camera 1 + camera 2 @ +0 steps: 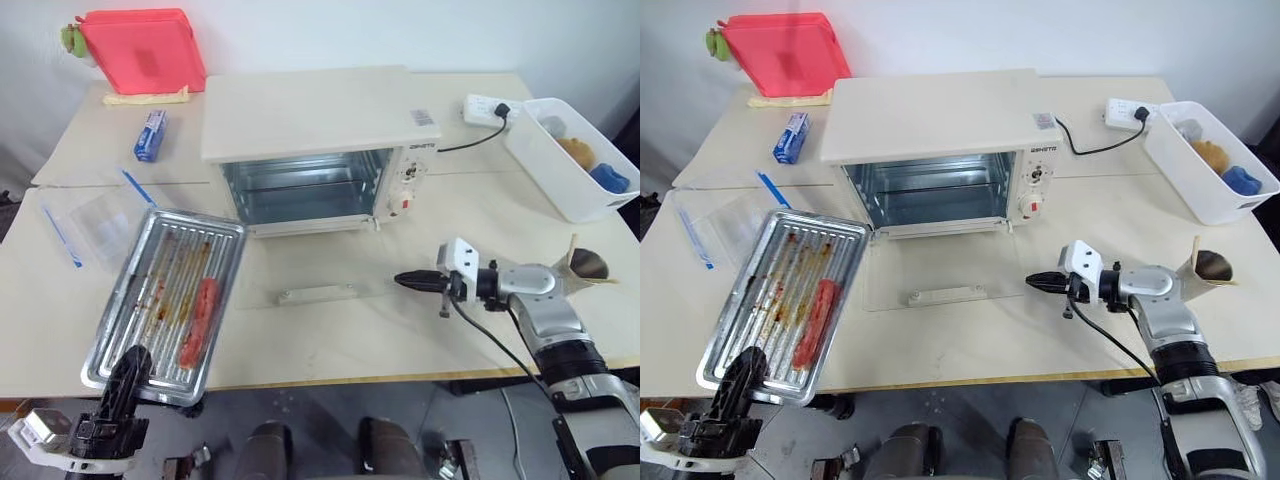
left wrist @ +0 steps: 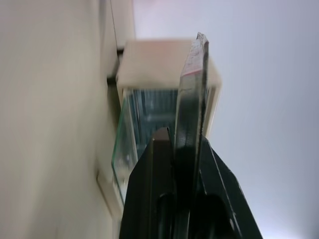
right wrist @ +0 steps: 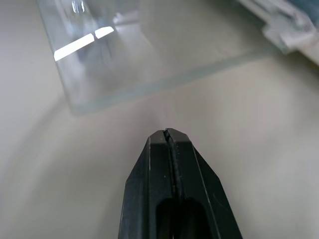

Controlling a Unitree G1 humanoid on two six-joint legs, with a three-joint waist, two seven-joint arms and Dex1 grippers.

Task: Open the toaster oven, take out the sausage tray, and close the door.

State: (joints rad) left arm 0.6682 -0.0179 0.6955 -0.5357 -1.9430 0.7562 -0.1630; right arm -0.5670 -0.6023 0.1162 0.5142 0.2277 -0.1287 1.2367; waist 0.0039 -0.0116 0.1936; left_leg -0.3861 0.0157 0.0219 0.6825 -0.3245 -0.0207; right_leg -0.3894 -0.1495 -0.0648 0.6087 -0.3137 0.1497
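Note:
The cream-white toaster oven (image 1: 310, 140) stands mid-table with its cavity empty. Its glass door (image 1: 320, 275) lies folded down flat on the table, bar handle (image 1: 316, 294) toward me. The ridged silver sausage tray (image 1: 150, 262), stained brown and carrying one red sausage (image 1: 200, 320), is held up off the table left of the door, its near end at the table's front edge. My left gripper (image 1: 133, 358) is shut on that near rim; the left wrist view shows the tray's thin edge (image 2: 195, 84) clamped between the fingers. My right gripper (image 1: 402, 280) is shut and empty, just right of the door's glass, pointing at its corner (image 3: 75, 102).
A clear plastic bag (image 1: 95, 222) with blue strips lies left of the tray. A blue packet (image 1: 150, 135) and a red lidded box (image 1: 145, 48) sit at the back left. A white bin (image 1: 575, 165) and a power strip (image 1: 487, 107) are at the right.

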